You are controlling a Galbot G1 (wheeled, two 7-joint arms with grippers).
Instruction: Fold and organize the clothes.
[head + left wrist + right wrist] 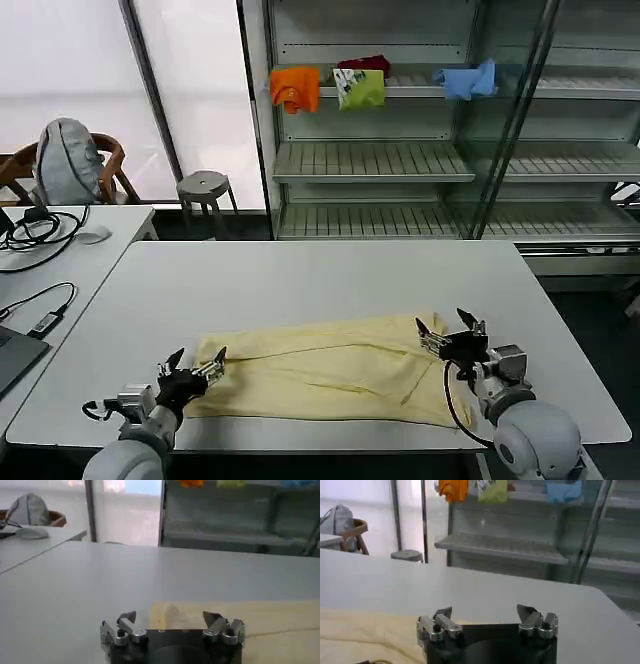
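The pale cream-yellow T-shirt (330,378) lies folded into a long band across the near part of the white table (330,280). My left gripper (198,368) stands open at the band's left end, its fingertips well above the fabric edge. In the left wrist view the shirt (260,625) lies ahead of the open left gripper (170,616). At the band's right end my right gripper (445,328) is open above the corner. The right wrist view has the shirt (365,630) beside the open right gripper (484,612), nothing between its fingers.
Metal shelves (420,160) stand behind the table with orange (296,88), lime-green (360,88) and light blue (466,80) garments. A second desk (60,250) with cables, a chair with a grey bag (66,160) and a stool (204,186) are at the left.
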